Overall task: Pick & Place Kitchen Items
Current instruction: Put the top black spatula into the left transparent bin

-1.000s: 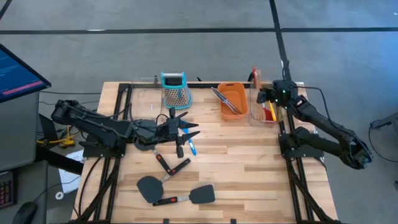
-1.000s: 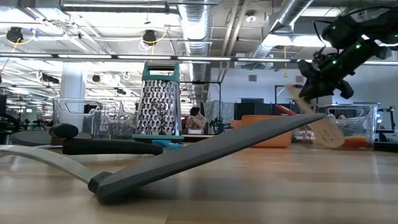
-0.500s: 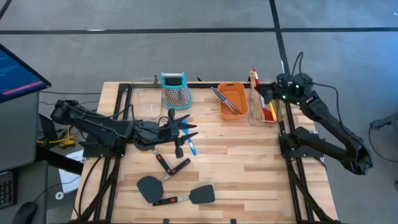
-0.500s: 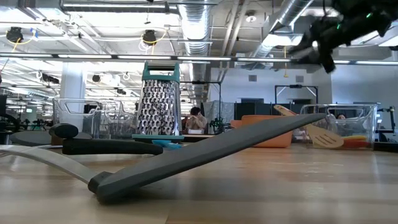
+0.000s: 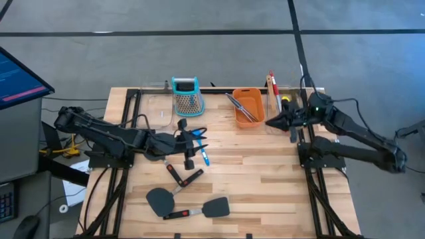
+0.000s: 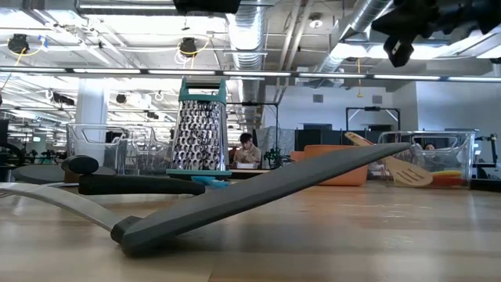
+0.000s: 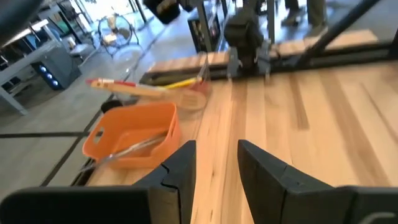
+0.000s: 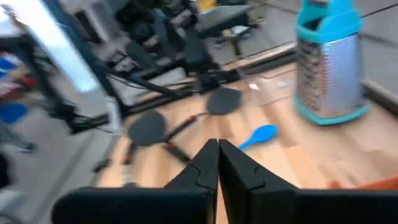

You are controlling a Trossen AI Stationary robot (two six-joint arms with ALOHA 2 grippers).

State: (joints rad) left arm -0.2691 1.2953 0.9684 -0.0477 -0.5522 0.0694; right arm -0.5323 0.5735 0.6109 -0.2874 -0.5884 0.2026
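Right now your right tool (image 5: pixel 271 121) hangs above the far right part of the worktop (image 5: pixel 265 179), just in front of the clear bin (image 5: pixel 287 113), with its fingers pressed together and nothing between them. That bin already holds the wooden turner (image 6: pixel 391 163) along with red and yellow pieces. Your left tool (image 5: pixel 199 139) sits high over the middle, fingers apart with a narrow gap and empty, above the blue spoon (image 5: pixel 204 157).

Beyond it, two black spatulas (image 5: pixel 159 198) lie toward the near edge, with a red-and-black handled piece (image 5: pixel 180 178) between them and the spoon. Silver tongs (image 5: pixel 238 106) rest in the orange tub (image 5: pixel 248 106), and the grater (image 5: pixel 185 95) stands at the far edge.

Watch the crowding below the left tool: spoon and neighbouring handles lie close, so closing carelessly down there could pinch two at once or flick the spoon aside. If the right arm swings back low, it could knock the bin or snag the handles sticking out of it.
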